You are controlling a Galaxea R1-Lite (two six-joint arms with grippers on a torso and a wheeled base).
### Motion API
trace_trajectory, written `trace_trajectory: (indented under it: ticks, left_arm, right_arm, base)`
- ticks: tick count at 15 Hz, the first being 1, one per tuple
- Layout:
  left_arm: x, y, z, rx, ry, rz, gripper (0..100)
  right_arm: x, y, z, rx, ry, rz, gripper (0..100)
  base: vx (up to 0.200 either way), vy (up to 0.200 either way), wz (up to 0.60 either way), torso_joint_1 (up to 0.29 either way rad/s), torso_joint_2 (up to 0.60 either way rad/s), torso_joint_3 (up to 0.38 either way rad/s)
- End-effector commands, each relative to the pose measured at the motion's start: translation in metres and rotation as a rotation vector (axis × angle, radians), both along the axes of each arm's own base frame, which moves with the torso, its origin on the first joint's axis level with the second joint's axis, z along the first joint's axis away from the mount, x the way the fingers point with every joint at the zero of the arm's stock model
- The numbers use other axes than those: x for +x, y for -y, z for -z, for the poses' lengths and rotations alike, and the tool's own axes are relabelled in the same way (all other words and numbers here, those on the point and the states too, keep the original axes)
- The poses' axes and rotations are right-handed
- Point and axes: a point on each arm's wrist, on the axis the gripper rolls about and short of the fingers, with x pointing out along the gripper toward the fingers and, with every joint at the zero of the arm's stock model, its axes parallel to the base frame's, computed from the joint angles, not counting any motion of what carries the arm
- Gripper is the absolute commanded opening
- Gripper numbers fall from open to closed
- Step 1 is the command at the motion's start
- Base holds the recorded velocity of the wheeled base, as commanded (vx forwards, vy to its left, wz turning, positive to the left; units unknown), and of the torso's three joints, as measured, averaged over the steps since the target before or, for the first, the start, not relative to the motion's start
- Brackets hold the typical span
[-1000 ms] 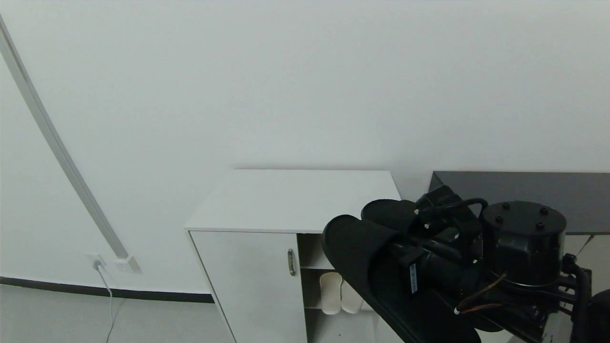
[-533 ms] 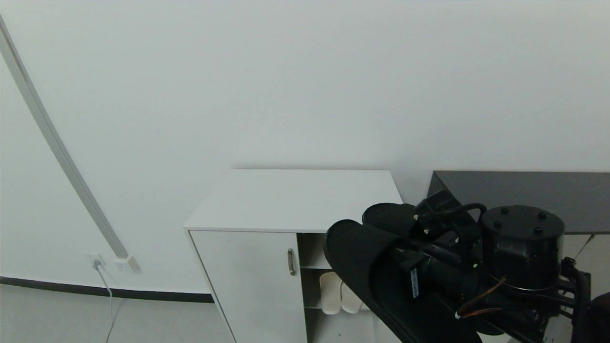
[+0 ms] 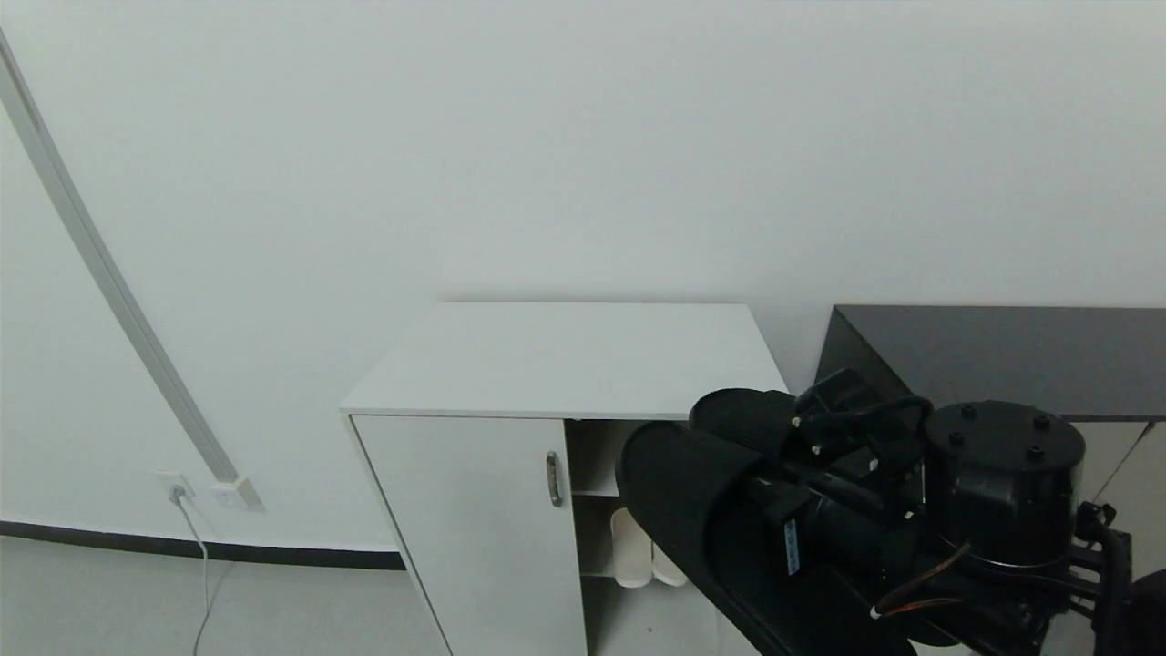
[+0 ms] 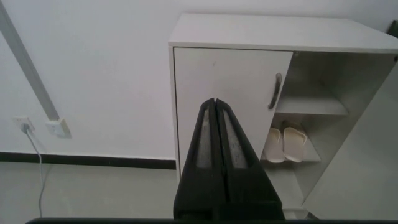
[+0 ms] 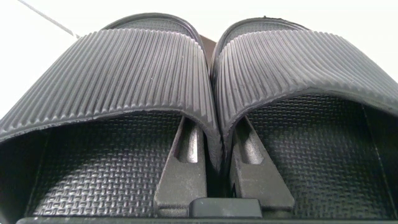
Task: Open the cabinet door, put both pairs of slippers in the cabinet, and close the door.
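Pinching ribbed-strap, waffle-soled black slippers between right gripper fingers.

White slippers on cabinet shelf

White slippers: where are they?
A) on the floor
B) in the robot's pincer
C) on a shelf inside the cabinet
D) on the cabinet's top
C: the pair of white slippers sits on a shelf inside the white cabinet, seen through its open side.
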Motion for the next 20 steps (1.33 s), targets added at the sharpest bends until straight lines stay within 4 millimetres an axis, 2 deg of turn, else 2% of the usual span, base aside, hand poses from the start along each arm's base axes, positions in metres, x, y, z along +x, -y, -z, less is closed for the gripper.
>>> trace_trajectory:
  ticks: [1, 14, 20]
  left_arm:
    - [0.0, 0.0, 0.0, -0.001, -0.001, 0.0, 0]
    - [0.0, 0.0, 0.0, -0.001, -0.001, 0.0, 0]
    - [0.0, 0.0, 0.0, 0.002, -0.002, 0.0, 0]
  right_arm:
    - [-0.001, -0.003, 0.005, -0.022, -0.003, -0.014, 0]
    - [-0.002, -0.003, 0.01, -0.029, -0.006, -0.019, 0]
    - [0.002, -0.01, 0.025, -0.04, -0.015, -0.021, 0]
  base:
    - [0.0, 0.0, 0.0, -0.193, 0.45, 0.246]
    - [0.0, 0.0, 0.0, -0.207, 0.53, 0.319]
    - [0.0, 0.0, 0.0, -0.147, 0.48, 0.329]
